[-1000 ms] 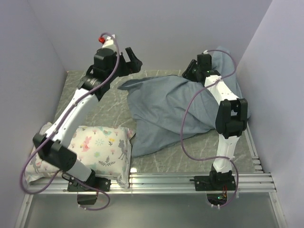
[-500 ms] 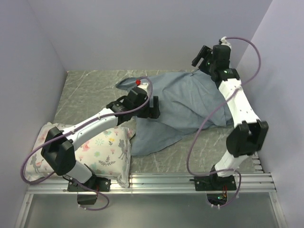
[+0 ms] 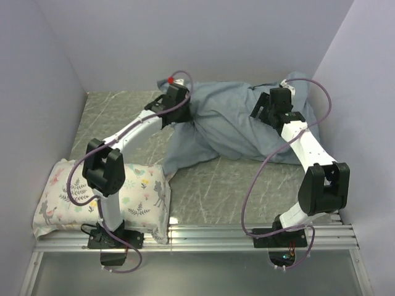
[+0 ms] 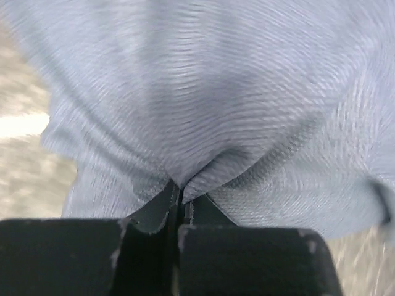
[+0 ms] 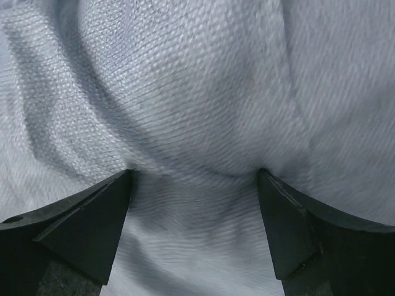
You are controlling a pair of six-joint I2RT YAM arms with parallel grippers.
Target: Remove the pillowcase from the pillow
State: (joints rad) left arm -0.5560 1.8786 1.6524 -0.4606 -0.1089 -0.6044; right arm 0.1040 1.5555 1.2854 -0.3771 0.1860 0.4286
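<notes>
The slate-blue pillowcase point(image 3: 228, 126) lies bunched across the back of the table, bulging at its right end. The pillow is hidden; no white shows. My left gripper point(image 3: 179, 103) is at the cloth's back left edge. In the left wrist view my left gripper point(image 4: 180, 196) is shut on a pinched fold of the pillowcase point(image 4: 216, 92). My right gripper point(image 3: 262, 112) rests on top of the bulge. In the right wrist view my right gripper point(image 5: 195, 176) stands open, its fingers point(image 5: 92, 228) wide apart and pressed into the pillowcase point(image 5: 197, 92), which swells between them.
A white pillow printed with flowers and deer point(image 3: 105, 197) lies at the front left, beside the left arm's base. Pale lavender walls close in the left, back and right. A metal rail point(image 3: 210, 237) runs along the near edge. Bare marbled tabletop point(image 3: 222, 191) shows in front of the cloth.
My left gripper came down to the cloth's back left edge and shut on a fold. My right gripper moved sideways onto the bulge. The pillowcase's near corner drew back.
</notes>
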